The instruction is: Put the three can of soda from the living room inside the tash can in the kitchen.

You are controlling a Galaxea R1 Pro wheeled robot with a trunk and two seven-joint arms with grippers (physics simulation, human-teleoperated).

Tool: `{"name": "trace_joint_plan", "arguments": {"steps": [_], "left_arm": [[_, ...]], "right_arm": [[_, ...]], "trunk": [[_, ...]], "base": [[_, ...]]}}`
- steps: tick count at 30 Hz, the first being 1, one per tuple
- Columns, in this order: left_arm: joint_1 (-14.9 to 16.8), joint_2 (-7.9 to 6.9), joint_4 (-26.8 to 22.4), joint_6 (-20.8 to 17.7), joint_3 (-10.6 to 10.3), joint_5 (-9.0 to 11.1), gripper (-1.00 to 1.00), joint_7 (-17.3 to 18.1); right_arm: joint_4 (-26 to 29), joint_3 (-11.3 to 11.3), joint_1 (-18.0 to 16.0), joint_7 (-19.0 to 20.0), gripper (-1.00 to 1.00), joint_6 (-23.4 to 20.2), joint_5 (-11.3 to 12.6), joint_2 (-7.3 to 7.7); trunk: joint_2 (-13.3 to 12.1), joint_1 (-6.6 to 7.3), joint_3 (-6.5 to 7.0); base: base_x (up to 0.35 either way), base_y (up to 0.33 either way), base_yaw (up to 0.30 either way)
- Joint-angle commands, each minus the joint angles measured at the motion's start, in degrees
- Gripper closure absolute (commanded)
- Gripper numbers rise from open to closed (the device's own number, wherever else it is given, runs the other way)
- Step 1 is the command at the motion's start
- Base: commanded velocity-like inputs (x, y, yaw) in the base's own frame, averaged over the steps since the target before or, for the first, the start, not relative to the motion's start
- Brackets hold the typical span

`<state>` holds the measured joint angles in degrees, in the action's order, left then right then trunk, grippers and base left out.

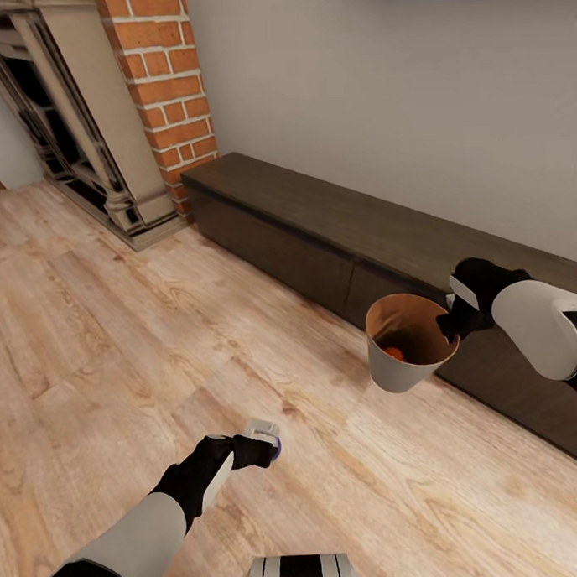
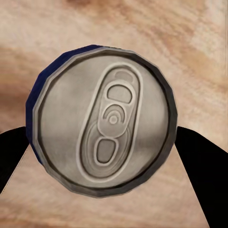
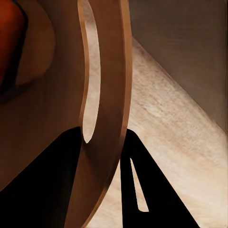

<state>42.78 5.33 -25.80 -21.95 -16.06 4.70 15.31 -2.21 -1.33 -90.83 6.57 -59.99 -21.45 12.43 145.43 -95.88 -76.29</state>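
Left gripper (image 1: 266, 445) is clamped on the blue can (image 2: 102, 118), low over the floor. Right gripper (image 1: 454, 323) pinches the bin (image 1: 406, 350) by its rim, an orange can (image 1: 394, 352) inside. Rim grip looks thin; a tilt could dump it.

No readable text, brand or number anywhere; the can (image 2: 102, 121) top between the left fingers bears none

Brushed-metal can top (image 2: 107, 126), wood-grain floor (image 1: 97, 330)
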Motion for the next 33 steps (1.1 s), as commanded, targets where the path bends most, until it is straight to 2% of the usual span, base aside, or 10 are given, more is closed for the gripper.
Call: {"name": "trace_joint_plan", "arguments": {"steps": [1, 19, 33], "left_arm": [[0.0, -0.04, 0.0, 0.0, 0.0, 0.0, 1.0, 0.0], [0.0, -0.1, 0.0, 0.0, 0.0, 0.0, 1.0, 0.0], [0.0, -0.32, -0.3, -0.1, 0.2, 0.2, 1.0, 0.0]], "right_arm": [[0.0, -0.5, 0.0, 0.1, 1.0, 0.0, 0.5, -0.08], [0.1, -0.5, 0.1, 0.1, 1.0, 0.0, 0.5, -1.47], [0.0, -0.2, 0.8, 0.1, 1.0, 0.0, 0.4, -2.02]], "trunk": [[0.0, 0.02, 0.23], [-0.3, 0.49, 4.27], [-0.4, 0.85, 7.38]], "base": [[0.0, 0.0, 0.0], [0.0, 0.0, 0.002], [0.0, 0.0, 0.186]]}}
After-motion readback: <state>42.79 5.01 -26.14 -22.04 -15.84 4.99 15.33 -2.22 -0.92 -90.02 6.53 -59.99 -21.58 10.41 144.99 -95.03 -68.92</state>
